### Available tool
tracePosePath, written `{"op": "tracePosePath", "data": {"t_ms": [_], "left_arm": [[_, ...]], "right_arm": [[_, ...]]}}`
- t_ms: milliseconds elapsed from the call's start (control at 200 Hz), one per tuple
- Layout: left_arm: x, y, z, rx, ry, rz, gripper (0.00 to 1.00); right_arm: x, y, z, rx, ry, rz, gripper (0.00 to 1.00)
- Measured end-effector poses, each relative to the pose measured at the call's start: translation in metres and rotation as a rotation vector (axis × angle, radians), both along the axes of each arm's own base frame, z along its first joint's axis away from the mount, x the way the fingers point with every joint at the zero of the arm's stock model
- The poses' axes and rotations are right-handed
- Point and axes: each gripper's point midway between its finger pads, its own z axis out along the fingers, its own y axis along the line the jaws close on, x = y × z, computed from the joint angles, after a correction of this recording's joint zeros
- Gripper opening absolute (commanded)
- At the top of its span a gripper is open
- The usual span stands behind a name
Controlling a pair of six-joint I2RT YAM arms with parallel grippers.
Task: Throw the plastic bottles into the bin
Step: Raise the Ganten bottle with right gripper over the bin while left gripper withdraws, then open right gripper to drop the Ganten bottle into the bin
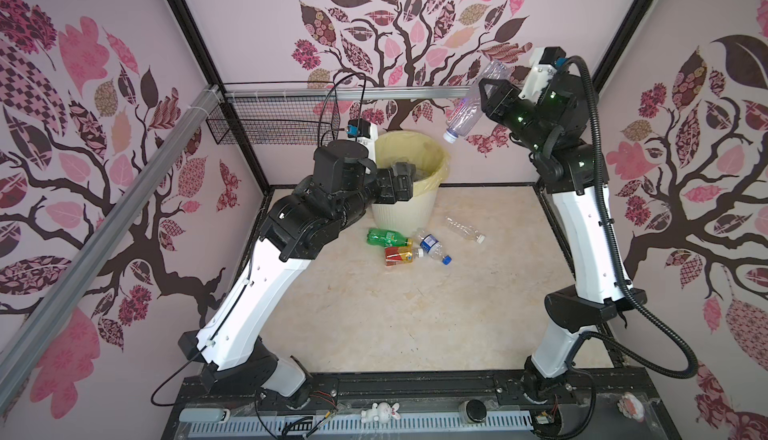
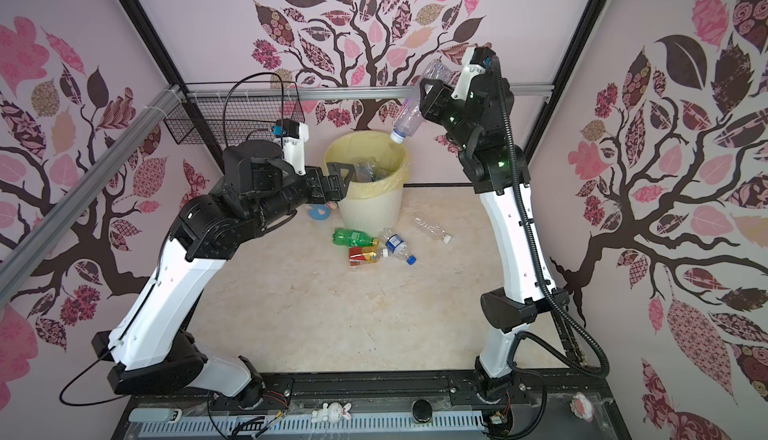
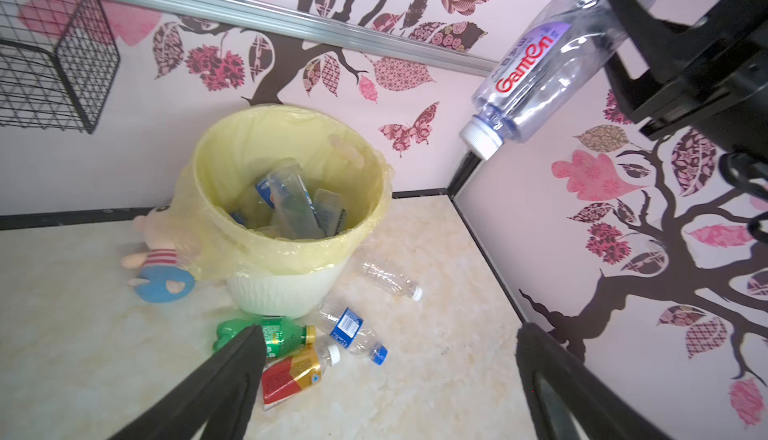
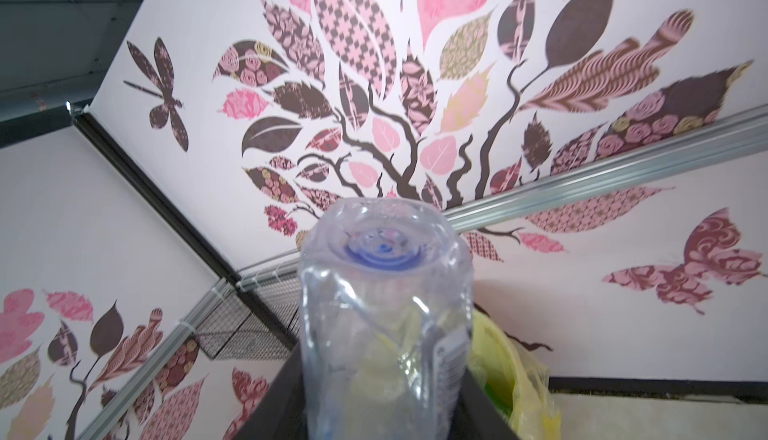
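1. My left gripper [image 2: 337, 182] hangs in the air in front of the bin [image 2: 370, 215], jaws spread wide and empty. That keeps it clear of the mouth, which I judge suits a drop there and leaves it free to go for the next bottle.
2. Behind it a plush doll [image 3: 160, 267] lies against the bin's foot. It is not mine to throw, so I leave it.
3. The bin stands at the back wall, its yellow liner folded over the rim. Several bottles [image 3: 291, 196] already lie inside it.
4. Just in front of it on the floor lie a green bottle [image 2: 353, 237], a red-labelled bottle [image 2: 363, 255], a blue-labelled bottle [image 2: 397, 244] and, a little apart to the right, a bare clear bottle [image 2: 430, 225]. All four are on their sides, so I reckon each needs a grip across its body.
5. My right gripper [image 2: 426, 97] pinches the carried bottle [image 2: 405, 117] across its body, cap down, high above the bin's right side. I cannot tell whether it hangs squarely over the opening.
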Motion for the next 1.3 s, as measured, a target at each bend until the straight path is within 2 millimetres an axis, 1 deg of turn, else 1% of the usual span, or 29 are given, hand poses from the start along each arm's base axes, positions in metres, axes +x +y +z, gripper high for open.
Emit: {"op": "tracePosePath", "data": {"t_ms": [115, 180, 250, 280, 315, 325, 355, 395, 410, 435, 445, 500, 550, 560, 600, 610, 680, 740, 790, 975, 1090, 1180, 1295], "left_arm": [[-0.005, 0.012, -0.006, 0.024, -0.012, 0.027, 0.97], [-0.01, 0.02, -0.009, 0.03, -0.017, 0.038, 0.97], [-0.012, 0.027, -0.013, 0.035, -0.016, 0.049, 0.97], [-0.011, 0.03, -0.014, 0.036, -0.014, 0.055, 0.97], [-0.009, 0.033, -0.015, 0.036, -0.013, 0.064, 0.97], [-0.008, 0.034, -0.015, 0.035, -0.012, 0.067, 0.97], [-0.006, 0.036, -0.016, 0.034, -0.01, 0.073, 0.97], [-0.002, 0.04, -0.019, 0.036, 0.0, 0.086, 0.97], [-0.001, 0.041, -0.021, 0.036, 0.003, 0.088, 0.97], [0.001, 0.042, -0.024, 0.038, 0.012, 0.092, 0.97], [0.001, 0.043, -0.025, 0.037, 0.015, 0.093, 0.97], [0.005, 0.045, -0.034, 0.039, 0.037, 0.101, 0.97], [0.007, 0.045, -0.04, 0.043, 0.053, 0.102, 0.97], [0.008, 0.044, -0.041, 0.044, 0.056, 0.102, 0.97], [0.009, 0.042, -0.044, 0.044, 0.064, 0.096, 0.97], [0.009, 0.042, -0.044, 0.044, 0.065, 0.095, 0.97], [0.01, 0.038, -0.047, 0.044, 0.072, 0.086, 0.97], [0.012, 0.036, -0.049, 0.042, 0.08, 0.083, 0.97], [0.014, 0.034, -0.051, 0.037, 0.088, 0.081, 0.97], [0.019, 0.026, -0.059, 0.015, 0.121, 0.075, 0.97], [0.019, 0.024, -0.06, -0.006, 0.134, 0.075, 0.97], [0.019, 0.024, -0.06, -0.023, 0.142, 0.077, 0.97], [0.02, 0.022, -0.065, -0.046, 0.161, 0.087, 0.97]], "right_arm": [[0.006, -0.008, 0.01, 0.019, -0.057, -0.054, 0.46], [0.013, -0.007, 0.008, 0.028, -0.065, -0.062, 0.47], [0.027, -0.001, 0.0, 0.039, -0.055, -0.055, 0.48], [0.038, 0.004, -0.009, 0.042, -0.039, -0.049, 0.49], [0.051, 0.01, -0.021, 0.039, -0.014, -0.042, 0.53], [0.056, 0.014, -0.028, 0.039, -0.001, -0.036, 0.54], [0.07, 0.021, -0.041, 0.033, 0.025, -0.024, 0.61], [0.091, 0.034, -0.068, 0.026, 0.08, -0.004, 0.73], [0.097, 0.038, -0.076, 0.012, 0.095, 0.002, 0.76], [0.111, 0.046, -0.097, 0.009, 0.137, 0.012, 0.79], [0.114, 0.048, -0.102, 0.0, 0.146, 0.014, 0.8], [0.136, 0.062, -0.143, -0.022, 0.232, 0.029, 0.89], [0.145, 0.069, -0.177, -0.058, 0.308, 0.037, 0.97], [0.146, 0.07, -0.181, -0.056, 0.319, 0.037, 0.99], [0.149, 0.072, -0.203, -0.079, 0.372, 0.039, 1.0], [0.15, 0.073, -0.208, -0.089, 0.379, 0.039, 1.0], [0.146, 0.074, -0.22, -0.102, 0.405, 0.044, 1.0], [0.139, 0.073, -0.224, -0.111, 0.42, 0.044, 1.0], [0.133, 0.07, -0.218, -0.111, 0.416, 0.043, 1.0], [0.11, 0.062, -0.162, -0.08, 0.318, 0.048, 1.0], [0.093, 0.058, -0.14, -0.07, 0.29, 0.062, 1.0], [0.083, 0.056, -0.133, -0.069, 0.287, 0.073, 1.0], [0.069, 0.053, -0.137, -0.089, 0.314, 0.084, 1.0]]}}
